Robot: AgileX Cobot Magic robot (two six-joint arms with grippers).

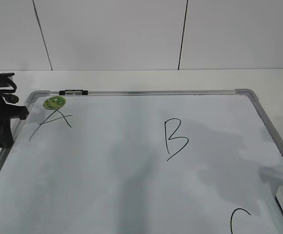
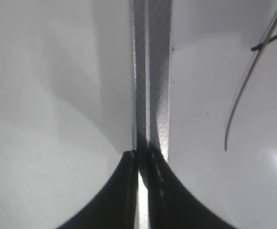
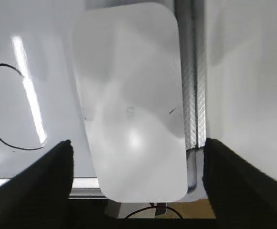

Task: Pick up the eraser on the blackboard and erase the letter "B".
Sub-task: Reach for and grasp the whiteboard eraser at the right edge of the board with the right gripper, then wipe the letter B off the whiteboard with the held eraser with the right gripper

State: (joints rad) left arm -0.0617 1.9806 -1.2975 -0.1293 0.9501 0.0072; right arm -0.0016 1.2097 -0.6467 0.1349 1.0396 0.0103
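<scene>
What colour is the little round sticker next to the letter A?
The sticker is green with yellowish patches, best seen in the exterior view.

White panelled wall (image 1: 112,34) with dark seams behind a white table (image 1: 277,80).

- a green round sticker (image 1: 54,103) at the far left
- a scrawled letter "a" (image 1: 51,124) just near of it
- a curved letter "c" (image 1: 238,220) near right
- a white tiled wall (image 1: 131,34) far behind

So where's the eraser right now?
The eraser lies at the blackboard's right edge beside the letter C, between the open right pincer's fingers, ungripped.
</scene>
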